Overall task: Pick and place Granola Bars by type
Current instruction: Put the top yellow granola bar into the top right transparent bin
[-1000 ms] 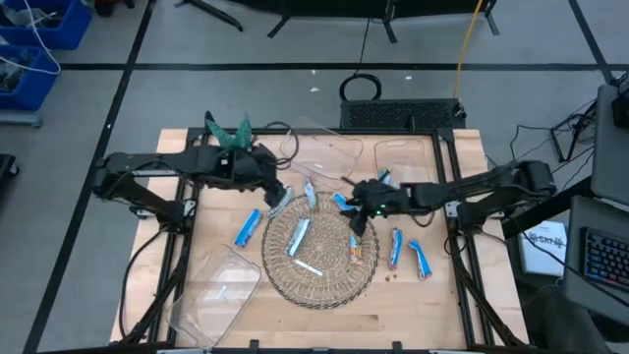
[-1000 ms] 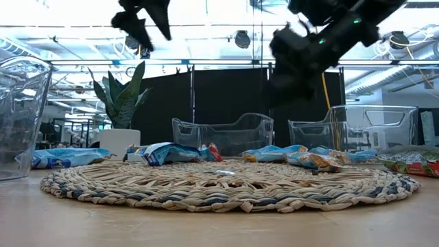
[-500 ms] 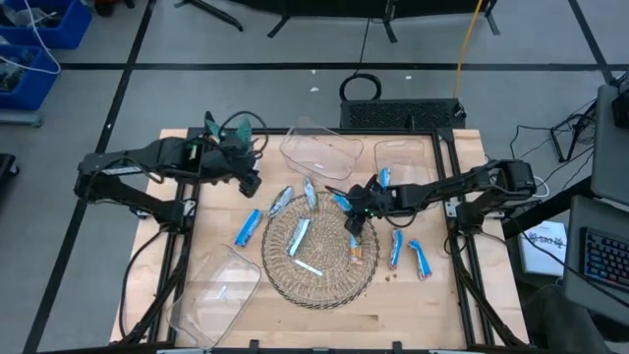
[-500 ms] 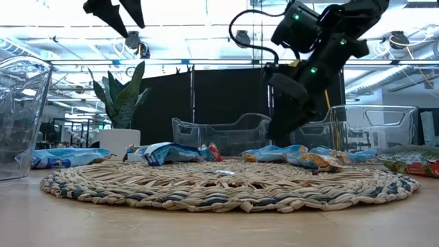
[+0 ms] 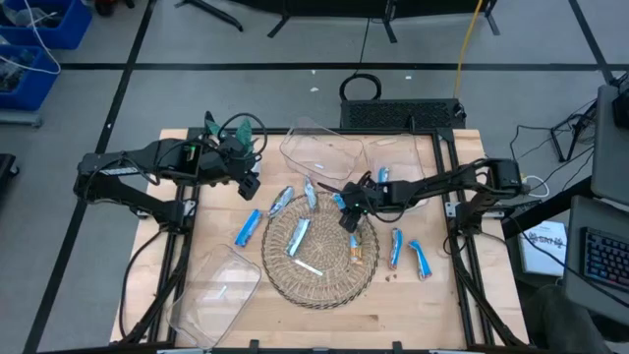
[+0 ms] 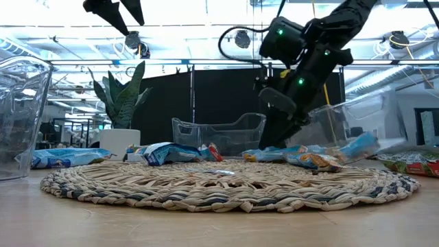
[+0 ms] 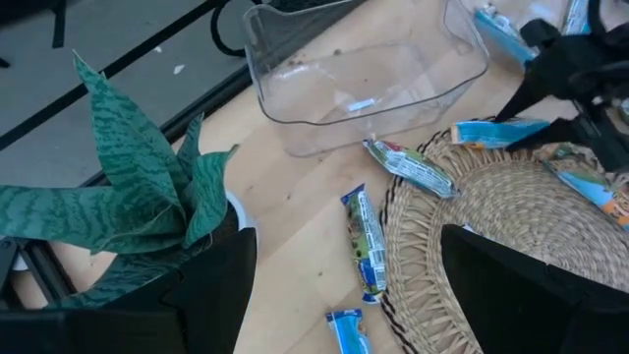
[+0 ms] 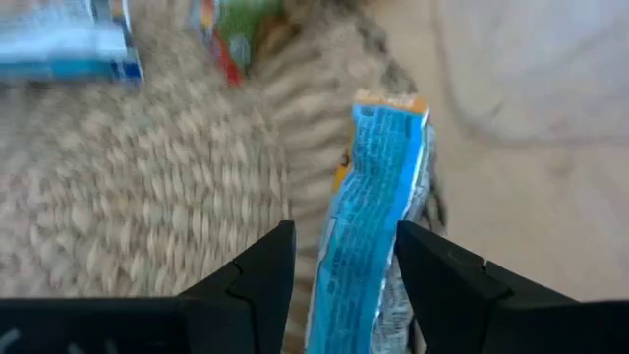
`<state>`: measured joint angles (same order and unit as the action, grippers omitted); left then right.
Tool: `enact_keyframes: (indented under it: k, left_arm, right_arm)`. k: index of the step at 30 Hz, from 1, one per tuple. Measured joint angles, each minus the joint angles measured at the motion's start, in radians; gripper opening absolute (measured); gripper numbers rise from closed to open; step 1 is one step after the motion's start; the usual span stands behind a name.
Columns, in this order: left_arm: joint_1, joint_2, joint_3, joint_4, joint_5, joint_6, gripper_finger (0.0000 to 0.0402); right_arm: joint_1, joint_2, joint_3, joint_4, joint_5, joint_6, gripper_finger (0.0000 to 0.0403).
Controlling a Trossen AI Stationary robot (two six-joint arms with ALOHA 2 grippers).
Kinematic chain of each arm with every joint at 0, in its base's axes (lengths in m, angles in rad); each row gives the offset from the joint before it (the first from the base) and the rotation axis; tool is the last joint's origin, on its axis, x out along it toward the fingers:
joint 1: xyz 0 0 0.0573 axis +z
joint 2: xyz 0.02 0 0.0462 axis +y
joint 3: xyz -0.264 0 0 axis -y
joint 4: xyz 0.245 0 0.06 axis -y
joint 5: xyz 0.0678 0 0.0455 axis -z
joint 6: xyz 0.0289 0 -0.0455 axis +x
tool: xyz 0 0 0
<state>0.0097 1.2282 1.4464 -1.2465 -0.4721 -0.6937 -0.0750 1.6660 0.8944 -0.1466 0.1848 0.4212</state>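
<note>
Tagger: Right arm reaches further in over the table [image 5: 423, 305] than half a second ago. The left arm hasn't budged in that time and sits back by the plant [image 5: 228, 130].

Checker: Grip states?

Tagger: The right gripper [image 8: 344, 241] is part open around a blue bar [image 8: 378, 187], not yet closed on it. The bar stays sharp against the blurred background, but it still lies at the mat's edge between the fingers. The left gripper [image 5: 249, 180] has its fingers spread and holds nothing.

Checker: Where is everything relative to the right gripper [image 5: 346, 209]?

Tagger: The woven mat [image 5: 319, 280] is under it, and the gripper works at the mat's far edge. The big clear bin [image 5: 295, 147] is just beyond it, with a second bin [image 5: 408, 157] beyond that, toward its own arm. A third bin [image 5: 211, 295] is well apart, across the mat. A brownish-green bar [image 5: 356, 250] is near it on the mat. The white stick [image 5: 308, 267] lies farther in, and it isn't a bar.

Checker: Why is the left parked there?

Tagger: My guess is it's keeping out of the way so the arms don't cross over the mat.

Checker: Room to move?

Tagger: It's open above, and the big bin is a short hop away. The watch-out is the forearm lying across the second bin, which looks tipped in the low view. A swing could snag its rim. Loose bars also lie beside the gripper.
</note>
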Motion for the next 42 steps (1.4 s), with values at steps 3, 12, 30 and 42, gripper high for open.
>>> enact_keyframes:
  k: [3, 12, 30, 42]
  left_arm:
    - [0.000, 0.000, 0.000, 0.000, 0.000, 0.000, 0.0324]
    - [0.000, 0.000, 0.000, 0.009, 0.000, 0.011, 0.0324]
    - [0.003, 0.000, 0.000, 0.024, -0.002, 0.059, 0.0324]
    - [0.003, 0.000, 0.000, 0.023, 0.037, 0.080, 0.0324]
  right_arm:
    - [-0.001, -0.001, 0.015, -0.048, -0.005, 0.000, 0.0169]
    - [-0.012, -0.116, 0.022, -0.104, 0.046, -0.036, 0.0169]
    - [-0.002, 0.035, 0.246, -0.245, 0.025, 0.022, 0.0130]
    - [-0.020, 0.145, 0.244, -0.300, -0.077, 0.090, 0.0152]
